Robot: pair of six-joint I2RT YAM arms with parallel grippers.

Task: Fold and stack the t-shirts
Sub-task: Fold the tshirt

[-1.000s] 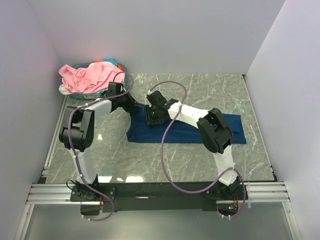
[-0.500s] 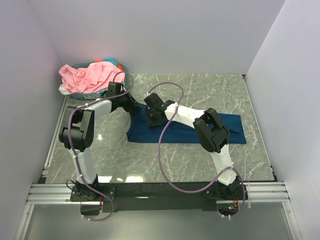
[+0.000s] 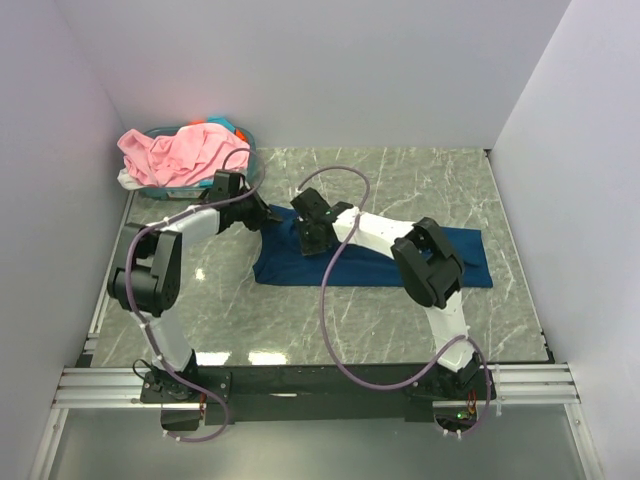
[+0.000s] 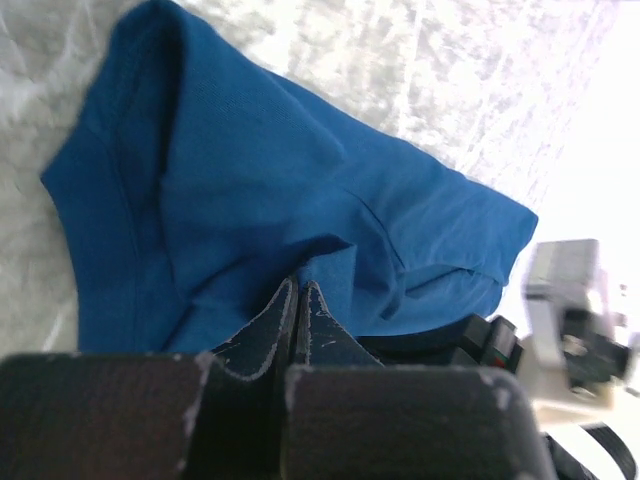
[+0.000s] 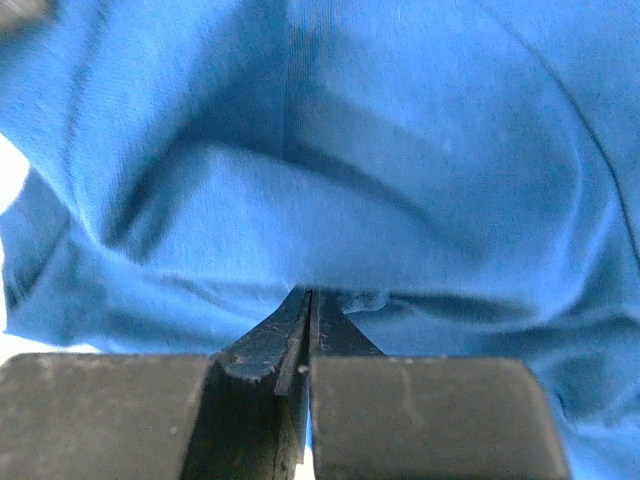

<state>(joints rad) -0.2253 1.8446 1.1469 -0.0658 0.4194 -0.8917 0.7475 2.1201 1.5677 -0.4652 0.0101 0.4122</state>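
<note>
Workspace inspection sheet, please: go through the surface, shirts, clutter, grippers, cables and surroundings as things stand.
Surface: grey marbled table, glossy.
Job's things: blue t-shirt lies as a long band mid-table; pink t-shirt is heaped in the teal basket at the far left corner.
Clutter: pale cloth under the pink one; something orange in the basket.
Grippers: left gripper is shut on the blue t-shirt's far left corner, right gripper is shut farther in on its left part.
Cables: purple cables loop off each arm.
Surroundings: pale walls on three sides; metal rail at the near edge.
</note>
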